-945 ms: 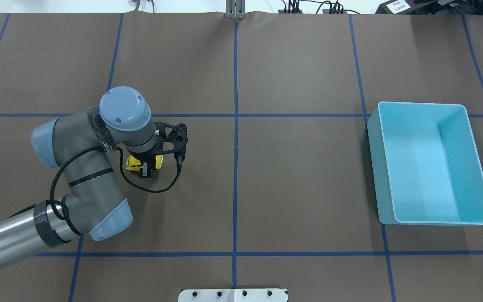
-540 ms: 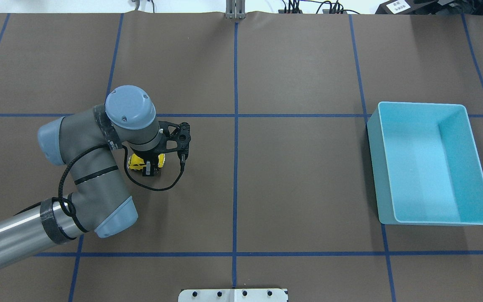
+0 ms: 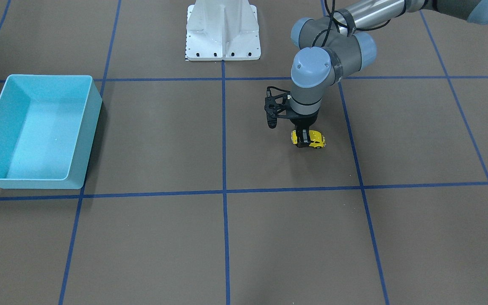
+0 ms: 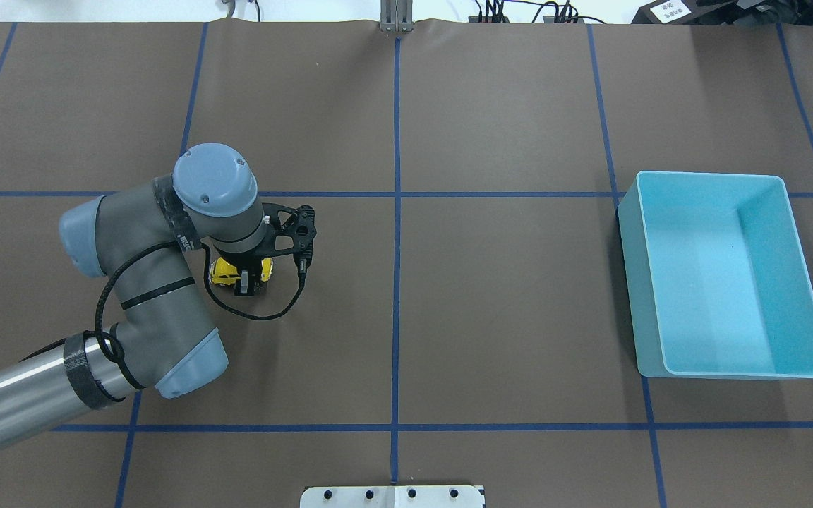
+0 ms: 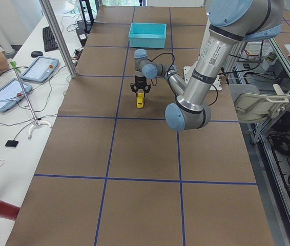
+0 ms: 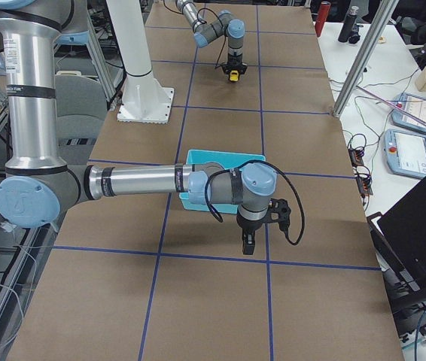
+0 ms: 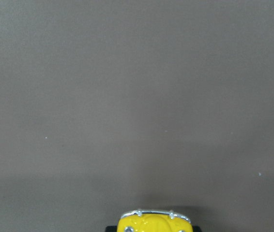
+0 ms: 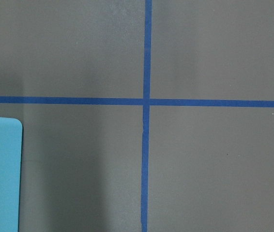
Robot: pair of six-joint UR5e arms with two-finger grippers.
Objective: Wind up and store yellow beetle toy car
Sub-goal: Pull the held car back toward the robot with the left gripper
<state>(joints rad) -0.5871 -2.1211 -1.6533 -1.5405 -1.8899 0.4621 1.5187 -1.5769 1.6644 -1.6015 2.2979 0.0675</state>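
On the table [image 4: 491, 296], well apart from the bin [image 4: 630, 282], our left tool [image 3: 304, 140] clasps the car [image 3: 315, 139] across its sides. We should press lightly and drag straight, so the wheels wind without skidding. Whether the right tool [image 6: 247, 244] is wide or narrow, we cannot tell.

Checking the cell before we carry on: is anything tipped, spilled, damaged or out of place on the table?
Nothing stands out. The yellow beetle toy car is the right way up, held by the left gripper. The light blue bin stands upright and empty, well apart from the car. No damage shows.
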